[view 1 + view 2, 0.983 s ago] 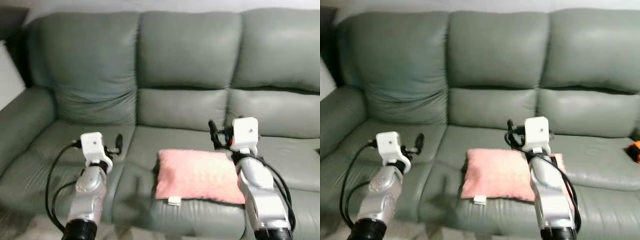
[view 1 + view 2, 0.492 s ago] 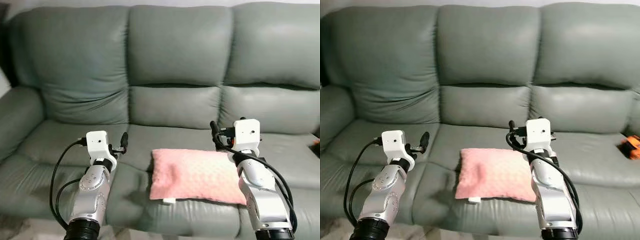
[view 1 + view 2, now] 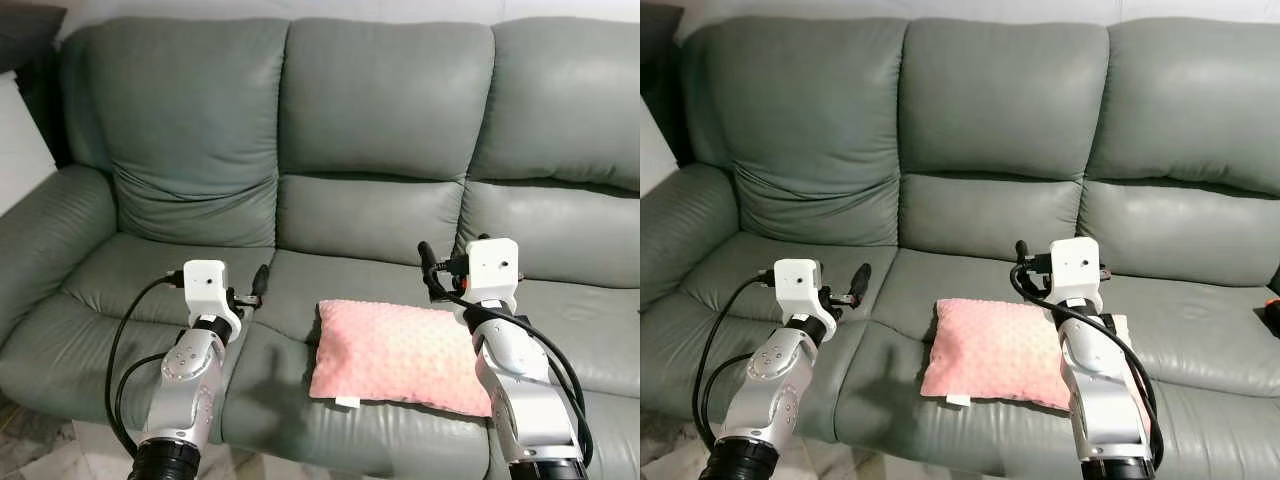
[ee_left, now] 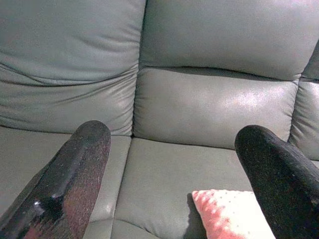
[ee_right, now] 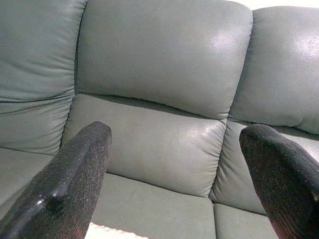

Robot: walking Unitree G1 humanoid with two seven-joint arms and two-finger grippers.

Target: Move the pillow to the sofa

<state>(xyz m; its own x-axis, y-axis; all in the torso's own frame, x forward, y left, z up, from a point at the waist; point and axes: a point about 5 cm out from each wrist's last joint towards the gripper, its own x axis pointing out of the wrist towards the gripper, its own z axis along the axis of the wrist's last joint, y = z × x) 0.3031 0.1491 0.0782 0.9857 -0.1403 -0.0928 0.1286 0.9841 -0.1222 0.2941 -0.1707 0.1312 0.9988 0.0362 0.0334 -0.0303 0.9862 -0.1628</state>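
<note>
A pink pillow [image 3: 395,355] lies flat on the middle seat of the grey-green leather sofa [image 3: 380,110], near the seat's front edge. My left gripper [image 3: 260,284] hovers over the seam left of the pillow, apart from it. In the left wrist view the left gripper [image 4: 174,164] is open and empty, with a pillow corner [image 4: 229,214] below its fingers. My right gripper [image 3: 426,264] hangs well above the pillow's back right edge. In the right wrist view the right gripper [image 5: 174,169] is open, facing the backrest.
The sofa's left armrest [image 3: 40,230] bulges at the left. A small orange object [image 3: 1273,315] sits at the right edge of the right seat. Tiled floor [image 3: 30,450] shows at the lower left, and a white surface [image 3: 20,140] stands beside the sofa.
The camera has swung, so the whole scene shifted and sharpened. The pillow lies in the same spot on the sofa. Both grippers stay open at about the same height.
</note>
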